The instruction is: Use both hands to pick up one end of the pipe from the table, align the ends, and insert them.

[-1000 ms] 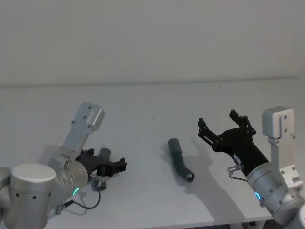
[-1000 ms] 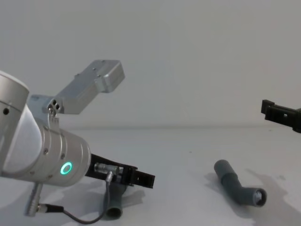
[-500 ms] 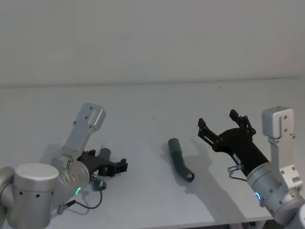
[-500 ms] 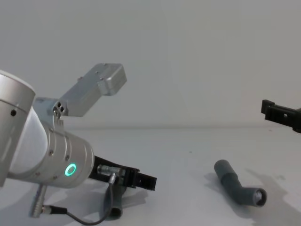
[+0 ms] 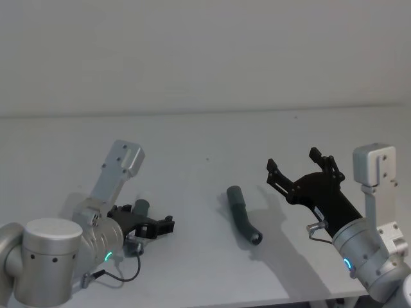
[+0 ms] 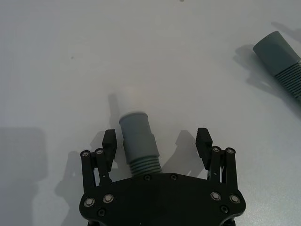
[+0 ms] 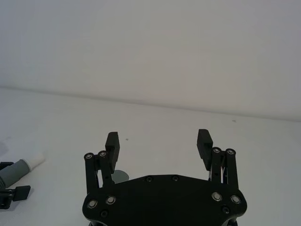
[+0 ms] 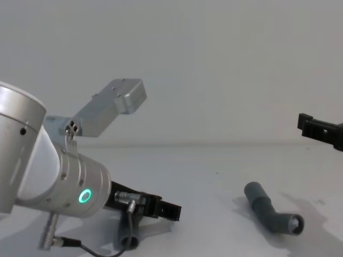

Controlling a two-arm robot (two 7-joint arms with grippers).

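Note:
One grey pipe piece (image 6: 137, 140) with a pale white tip lies on the table (image 5: 192, 154) between the open fingers of my left gripper (image 6: 156, 140), closer to one finger and not clamped. Head view shows that gripper (image 5: 149, 221) low over the piece (image 5: 141, 206) at the left front; chest view shows the gripper (image 8: 161, 210) above the piece (image 8: 130, 235). The other bent grey piece (image 5: 244, 219) with its open mouth lies mid-table, also seen as (image 8: 270, 211). My right gripper (image 5: 302, 172) hovers open to the right of it, empty (image 7: 158, 138).
The table's front edge (image 5: 212, 300) runs close behind the arms. A plain wall (image 5: 205, 51) rises beyond the table's far edge. A thin black cable (image 5: 119, 274) loops from the left wrist near the table surface.
My left arm has sunk and slid a little forward, bringing its open fingers further around the white-tipped piece. The right arm and the other piece have not moved.

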